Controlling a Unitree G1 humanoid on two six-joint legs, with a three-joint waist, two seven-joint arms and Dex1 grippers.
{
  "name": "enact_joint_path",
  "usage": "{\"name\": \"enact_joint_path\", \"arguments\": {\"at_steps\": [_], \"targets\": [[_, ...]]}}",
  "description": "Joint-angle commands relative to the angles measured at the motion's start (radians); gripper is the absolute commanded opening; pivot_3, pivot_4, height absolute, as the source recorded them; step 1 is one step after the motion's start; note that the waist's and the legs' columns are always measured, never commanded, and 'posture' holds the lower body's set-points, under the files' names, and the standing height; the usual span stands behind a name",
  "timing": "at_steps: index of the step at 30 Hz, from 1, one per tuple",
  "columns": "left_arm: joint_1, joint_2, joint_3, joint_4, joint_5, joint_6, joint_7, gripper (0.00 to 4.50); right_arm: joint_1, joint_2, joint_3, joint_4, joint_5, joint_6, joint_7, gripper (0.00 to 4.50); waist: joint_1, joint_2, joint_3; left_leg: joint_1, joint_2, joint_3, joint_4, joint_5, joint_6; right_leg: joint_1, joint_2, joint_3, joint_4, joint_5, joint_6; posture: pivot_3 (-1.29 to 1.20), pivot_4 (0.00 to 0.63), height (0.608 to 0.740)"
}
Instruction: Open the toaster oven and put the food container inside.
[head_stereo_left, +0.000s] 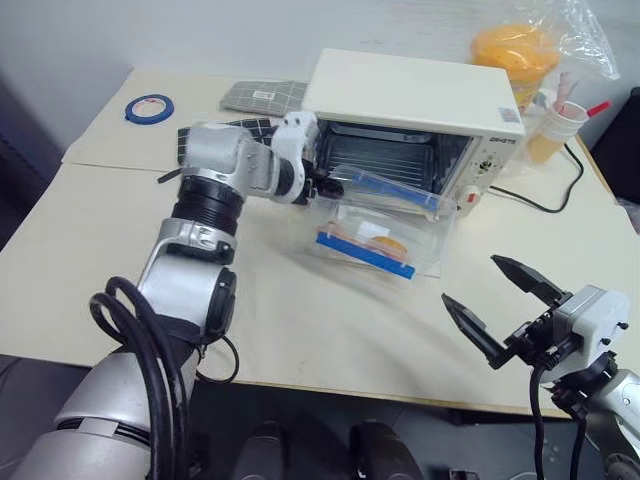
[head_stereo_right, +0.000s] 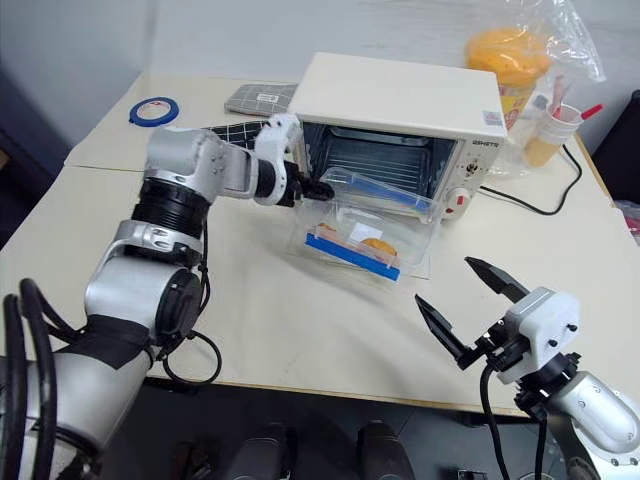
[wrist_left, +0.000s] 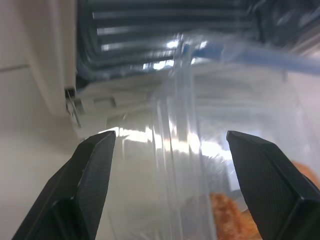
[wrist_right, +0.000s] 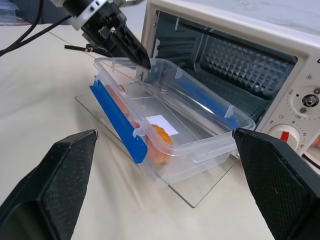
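Nearest, low at the right: right hand (head_stereo_left: 495, 288), black fingers spread wide apart, nothing between them, hovering above the pale surface (head_stereo_left: 330, 330) and well apart from everything else.

Farther in, toward the middle: food container (wrist_right: 170, 127), clear plastic with blue side clips and orange pieces inside, resting tilted on the lowered glass door (wrist_right: 200, 192), far edge raised at the mouth of the oven cavity, near edge down on the glass. Not fully inside yet.

At the container's left end: left hand (head_stereo_right: 318, 189), reaching in from the left, fingertips (wrist_right: 134, 49) right at the container's rim. Seen along its own fingers, both spread wide to either side of the clear wall, not pinching it; contact at the rim hard to judge.

Behind: toaster oven (head_stereo_left: 420, 95), cream-white, door dropped open, wire rack visible inside, red dial on the right panel.

Farthest back: roll of blue tape (head_stereo_left: 149, 107) at the left, plastic bag with orange contents (head_stereo_left: 530, 50) at the right, black cable (head_stereo_left: 545, 200) trailing beside the oven.
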Motion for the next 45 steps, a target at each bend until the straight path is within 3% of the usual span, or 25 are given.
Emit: {"name": "enact_joint_path", "arguments": {"at_steps": [1,5,8,10,14,17,22,32,36,45], "targets": [[0.018,0.084,0.041,-0.108,-0.081,-0.014,-0.160,3.64,-0.022,-0.025,-0.033,-0.004,0.028,0.000,0.011,4.50,0.001,0.000,0.000,0.000,0.000,0.000,0.000,0.000,0.000,0.000,0.000,0.000,0.000,0.000,0.000,0.00,0.150,0.740],[0.166,0.242,-0.006,-0.277,-0.155,-0.107,-0.471,3.64,-0.053,-0.073,-0.045,-0.010,0.080,0.040,0.037,4.50,-0.006,0.001,0.000,0.001,0.000,0.001,-0.001,0.000,-0.001,0.000,0.000,0.001,0.003,0.000,0.000,0.00,0.150,0.740],[0.307,0.361,-0.064,-0.362,-0.140,-0.269,-0.674,2.80,-0.041,-0.127,-0.022,-0.023,0.122,0.101,0.078,4.50,-0.008,0.002,0.000,0.001,0.001,0.000,-0.001,0.001,-0.001,0.001,0.000,0.000,0.002,0.000,0.000,0.00,0.150,0.740],[0.411,0.407,-0.073,-0.392,-0.120,-0.468,-0.798,2.14,-0.031,-0.159,0.016,-0.014,0.109,0.137,0.096,4.12,-0.006,0.002,0.000,0.001,0.001,0.000,0.000,0.001,-0.001,0.002,0.000,0.000,0.000,0.000,0.000,0.00,0.150,0.740],[0.579,0.424,-0.090,-0.420,-0.085,-0.745,-0.912,0.89,-0.074,-0.197,0.123,0.061,-0.012,0.172,0.085,2.92,0.004,0.001,0.000,0.002,0.001,0.000,0.001,0.000,0.001,0.003,-0.001,0.000,-0.003,0.000,0.000,0.00,0.150,0.740],[0.650,0.401,-0.120,-0.470,-0.067,-0.828,-0.938,0.00,-0.129,-0.211,0.183,0.103,-0.051,0.219,0.073,1.76,0.008,0.001,0.000,0.000,-0.001,-0.001,0.002,0.000,0.004,0.003,-0.002,-0.001,-0.003,0.000,0.000,0.00,0.150,0.740],[0.702,0.303,-0.165,-0.498,-0.022,-0.913,-0.868,0.00,-0.235,-0.197,0.240,0.186,-0.114,0.236,0.060,0.04,0.005,0.001,0.000,-0.001,-0.001,-0.003,0.002,-0.001,0.004,0.003,-0.003,-0.001,-0.003,0.000,0.000,0.00,0.150,0.740],[0.687,0.125,-0.221,-0.466,0.055,-0.918,-0.688,0.00,-0.391,-0.165,0.273,0.331,-0.151,0.224,0.073,0.04,0.001,0.001,0.000,0.000,0.000,-0.001,0.002,-0.001,0.005,0.002,-0.001,-0.001,-0.002,0.000,0.000,0.00,0.150,0.740],[0.633,0.017,-0.193,-0.401,0.068,-0.925,-0.545,0.00,-0.551,-0.128,0.290,0.452,-0.175,0.230,0.049,0.04,0.001,0.001,0.000,0.000,-0.001,-0.001,0.004,0.000,0.005,0.002,-0.002,-0.001,-0.001,0.000,0.001,0.00,0.150,0.740],[0.565,-0.039,-0.162,-0.272,0.096,-1.010,-0.428,0.00,-0.697,-0.088,0.314,0.589,-0.240,0.193,0.038,0.04,0.002,0.001,0.000,-0.001,-0.001,-0.001,0.002,0.000,0.005,0.000,-0.002,-0.001,0.000,0.001,0.001,0.00,0.150,0.740]]}}
